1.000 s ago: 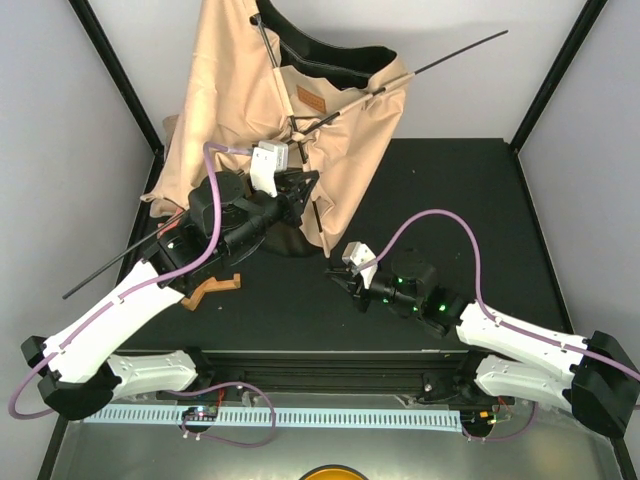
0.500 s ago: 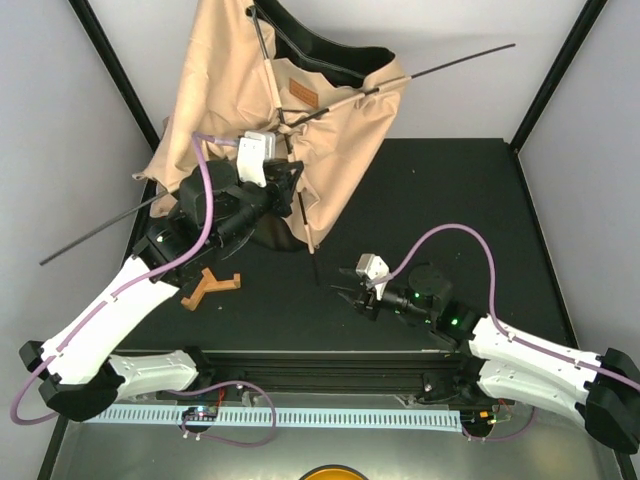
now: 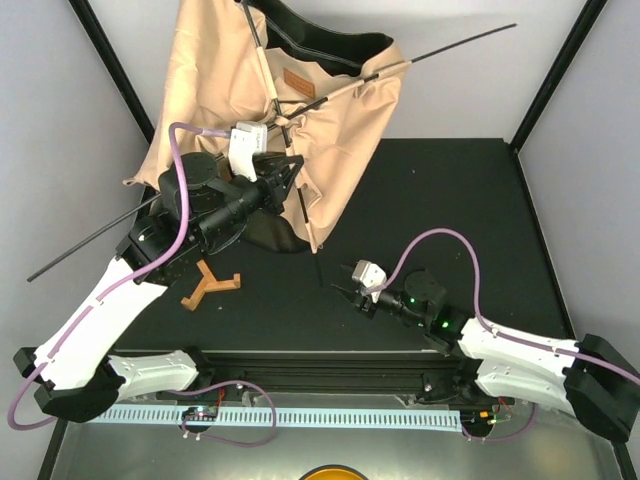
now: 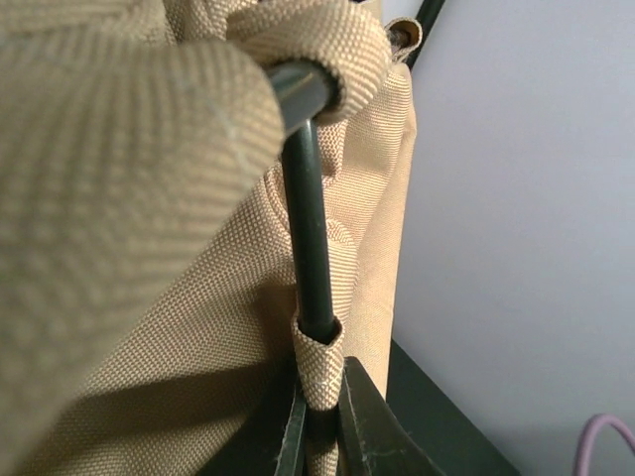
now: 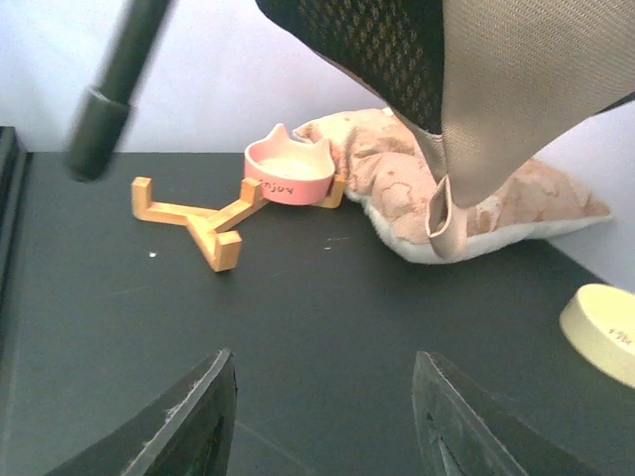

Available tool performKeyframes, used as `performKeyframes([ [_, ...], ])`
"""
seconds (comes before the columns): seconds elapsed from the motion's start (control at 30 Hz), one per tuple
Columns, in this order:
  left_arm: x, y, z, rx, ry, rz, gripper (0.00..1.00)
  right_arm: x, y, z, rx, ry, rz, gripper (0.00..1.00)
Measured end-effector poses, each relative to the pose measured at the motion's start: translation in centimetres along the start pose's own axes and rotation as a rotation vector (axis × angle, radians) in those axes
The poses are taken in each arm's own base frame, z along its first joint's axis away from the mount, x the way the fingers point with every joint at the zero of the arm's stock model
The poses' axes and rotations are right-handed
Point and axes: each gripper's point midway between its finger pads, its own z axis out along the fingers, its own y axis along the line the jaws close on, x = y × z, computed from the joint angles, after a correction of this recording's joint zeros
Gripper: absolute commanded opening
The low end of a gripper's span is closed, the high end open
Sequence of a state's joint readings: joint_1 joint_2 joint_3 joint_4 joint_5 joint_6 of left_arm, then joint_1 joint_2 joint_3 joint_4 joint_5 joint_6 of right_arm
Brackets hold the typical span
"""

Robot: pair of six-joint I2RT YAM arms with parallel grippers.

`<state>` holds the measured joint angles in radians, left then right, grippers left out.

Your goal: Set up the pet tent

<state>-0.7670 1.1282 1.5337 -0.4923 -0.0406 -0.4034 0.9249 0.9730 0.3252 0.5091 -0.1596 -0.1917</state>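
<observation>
We log the left gripper (image 3: 288, 172) clamped shut on a black pole (image 4: 310, 228) of the pet tent (image 3: 210, 90). The tent now hangs higher and farther behind the wooden stand (image 3: 210, 287) than before. The right gripper (image 3: 352, 293), right of the stand, is now half open and empty.

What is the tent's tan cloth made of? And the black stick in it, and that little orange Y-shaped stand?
The tent cloth looks like coarse woven canvas, matte; you can see the weave. The black stick is smooth and slightly shiny, maybe fibreglass or plastic. The Y-shaped stand is probably wood, matte orange-brown.
</observation>
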Motion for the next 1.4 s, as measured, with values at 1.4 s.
performKeyframes([
  [1.4,-1.2,-3.7,-1.8,0.174,0.039,-0.005,0.02,-2.5,-3.4,4.1,0.156,-0.096,-0.187,0.29],
])
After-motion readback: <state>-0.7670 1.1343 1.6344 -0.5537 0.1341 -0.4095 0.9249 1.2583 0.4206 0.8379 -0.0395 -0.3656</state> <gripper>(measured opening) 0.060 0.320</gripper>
